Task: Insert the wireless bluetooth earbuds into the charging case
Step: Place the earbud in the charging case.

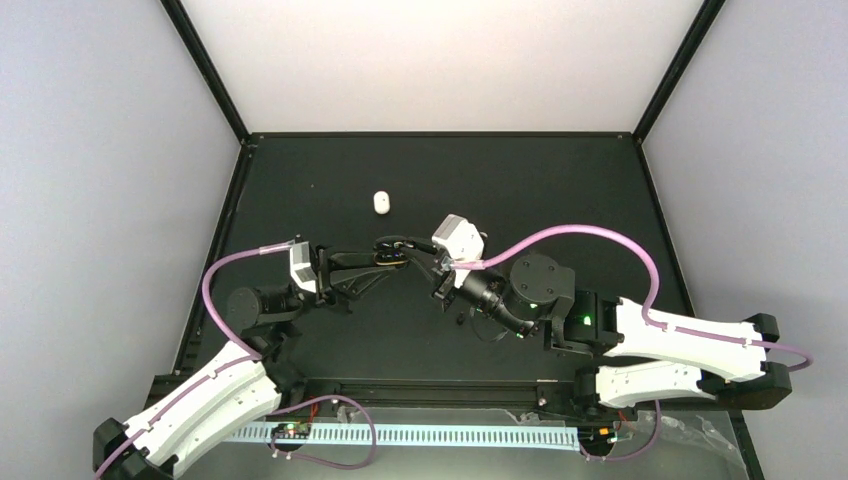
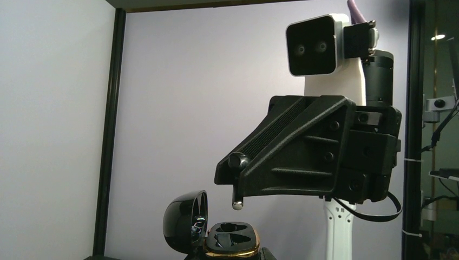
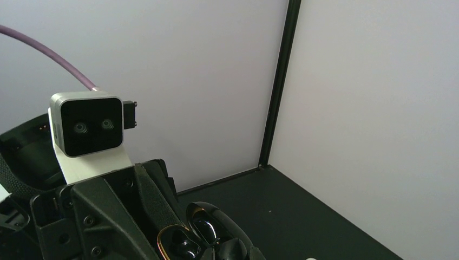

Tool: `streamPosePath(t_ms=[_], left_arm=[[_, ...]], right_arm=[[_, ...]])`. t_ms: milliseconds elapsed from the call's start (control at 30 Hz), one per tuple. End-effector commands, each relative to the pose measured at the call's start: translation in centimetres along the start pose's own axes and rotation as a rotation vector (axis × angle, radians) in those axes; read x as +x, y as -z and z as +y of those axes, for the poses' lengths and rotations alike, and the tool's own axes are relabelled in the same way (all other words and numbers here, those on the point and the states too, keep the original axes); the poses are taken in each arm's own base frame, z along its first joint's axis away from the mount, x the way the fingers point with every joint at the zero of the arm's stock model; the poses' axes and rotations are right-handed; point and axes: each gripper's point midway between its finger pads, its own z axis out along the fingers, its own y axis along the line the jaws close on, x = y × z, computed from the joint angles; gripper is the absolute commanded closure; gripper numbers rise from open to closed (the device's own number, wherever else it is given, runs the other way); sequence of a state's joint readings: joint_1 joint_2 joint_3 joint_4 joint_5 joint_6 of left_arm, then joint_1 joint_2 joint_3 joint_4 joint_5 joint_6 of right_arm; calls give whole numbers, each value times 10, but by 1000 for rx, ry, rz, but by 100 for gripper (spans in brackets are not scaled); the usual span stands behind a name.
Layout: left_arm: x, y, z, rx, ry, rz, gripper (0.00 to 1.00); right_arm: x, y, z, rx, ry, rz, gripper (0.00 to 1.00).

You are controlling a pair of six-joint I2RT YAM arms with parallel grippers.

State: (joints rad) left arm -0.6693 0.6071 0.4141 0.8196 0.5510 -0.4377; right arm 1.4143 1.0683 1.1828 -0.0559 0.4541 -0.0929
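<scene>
Charging case (image 2: pixel 231 242): lid open, wells apparently vacant, clamped in the left gripper (image 1: pixel 391 256). Right gripper (image 2: pixel 236 176): just above the case, closed on what we take for a black earbud (image 2: pixel 237 194), stem downward. White earbud (image 1: pixel 381 202): on the table (image 1: pixel 560 190), well beyond the case, just one. Step: insertion. Next, we judge, the stem needs aligning over a well, then a gentle descent.
</scene>
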Motion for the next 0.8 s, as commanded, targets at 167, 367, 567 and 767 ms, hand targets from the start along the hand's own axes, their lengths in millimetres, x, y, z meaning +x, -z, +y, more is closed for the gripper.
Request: streamPosePath(t_ms=[167, 367, 567, 767], left_arm=[[1, -3, 1, 0, -13, 6, 99], [3, -4, 0, 7, -11, 13, 98], [5, -3, 1, 8, -13, 19, 98], [8, -3, 2, 3, -19, 30, 99]], right_arm=[[2, 2, -4, 15, 117, 39, 99], [10, -3, -4, 31, 154, 67, 99], [15, -5, -5, 43, 177, 82, 99], [12, -4, -7, 48, 195, 81, 99]])
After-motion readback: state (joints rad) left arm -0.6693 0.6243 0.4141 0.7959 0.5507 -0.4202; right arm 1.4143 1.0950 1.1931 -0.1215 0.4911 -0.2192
